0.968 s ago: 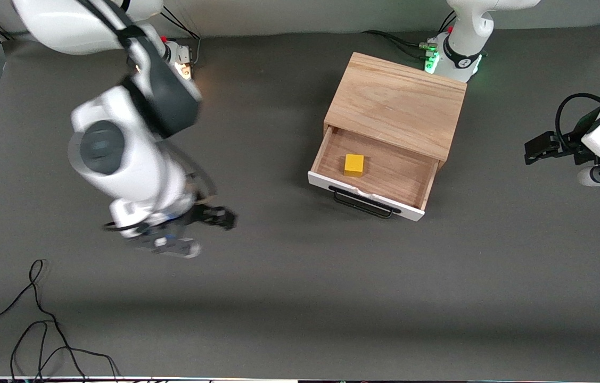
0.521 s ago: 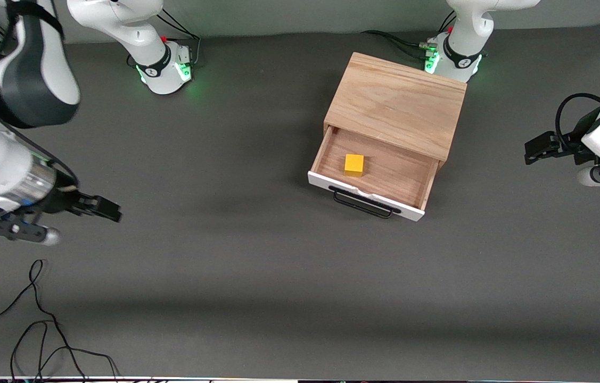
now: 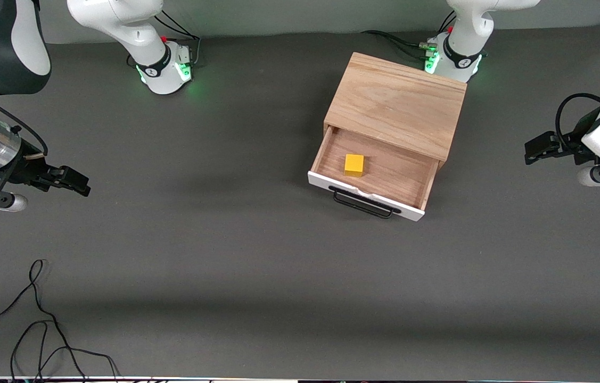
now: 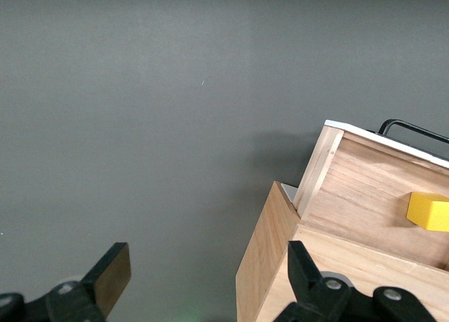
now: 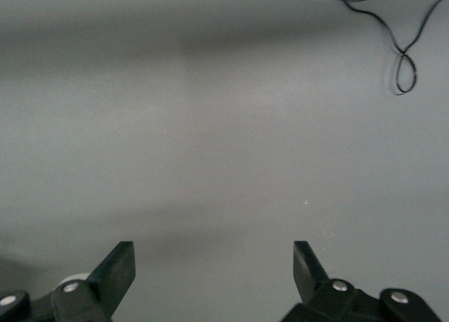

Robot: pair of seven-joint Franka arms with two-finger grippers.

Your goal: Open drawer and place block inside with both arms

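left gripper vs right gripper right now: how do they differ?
The left gripper hangs over the left arm's end of the table, beside the wooden cabinet; the right gripper hangs over bare mat at the right arm's end. The left wrist view takes in the open drawer and yellow block; the right wrist view only a black cable. Both stand open, empty.

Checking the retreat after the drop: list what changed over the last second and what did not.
The right gripper, open and empty, swung away from mid-table to the right arm's end. Unchanged: the block lies in the open drawer, and the left gripper waits open over the left arm's end.
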